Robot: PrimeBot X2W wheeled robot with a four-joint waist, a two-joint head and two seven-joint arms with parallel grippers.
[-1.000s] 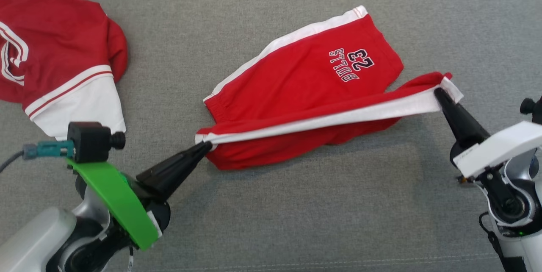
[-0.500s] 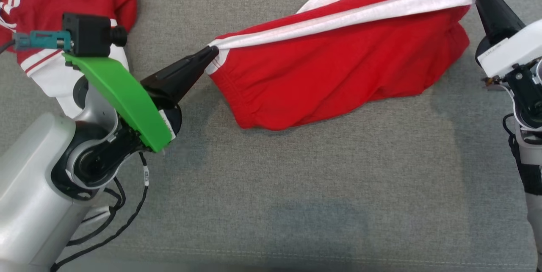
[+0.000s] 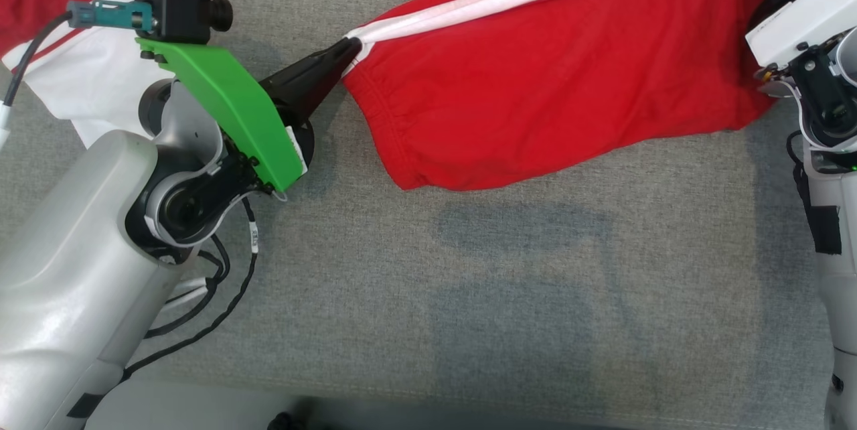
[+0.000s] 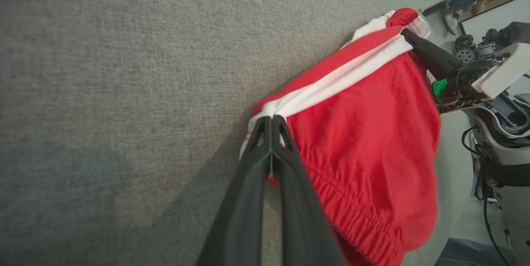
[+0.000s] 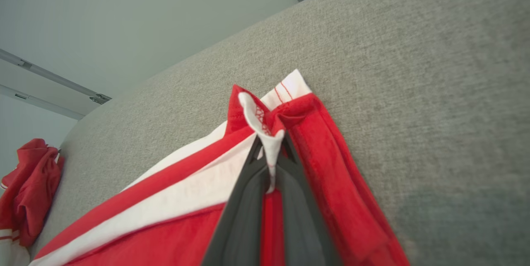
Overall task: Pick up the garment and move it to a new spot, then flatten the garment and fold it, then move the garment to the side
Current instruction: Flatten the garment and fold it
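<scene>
Stretched between both grippers is the garment (image 3: 549, 95), a red knit piece with a white stripe along its upper edge and a gathered elastic band at one end. The left gripper (image 4: 271, 120) is clamped tight on the corner where the white stripe meets the elastic band, its two dark fingers pressed together on the cloth. The right gripper (image 5: 272, 139) is likewise closed, pinching the opposite corner, where a white hem with red stitching bunches up over the fingertips. The white stripe runs taut from one gripper to the other, and the red cloth sags below it in loose folds. The garment is over the far part of the grey woven upholstered surface (image 3: 469, 296), toward its right side, and a separate shadow falls on the fabric nearer the robot. I cannot tell whether its lowest fold touches the surface. A second red-and-white garment (image 3: 60, 82) lies crumpled near the far left corner, beside the left arm.
</scene>
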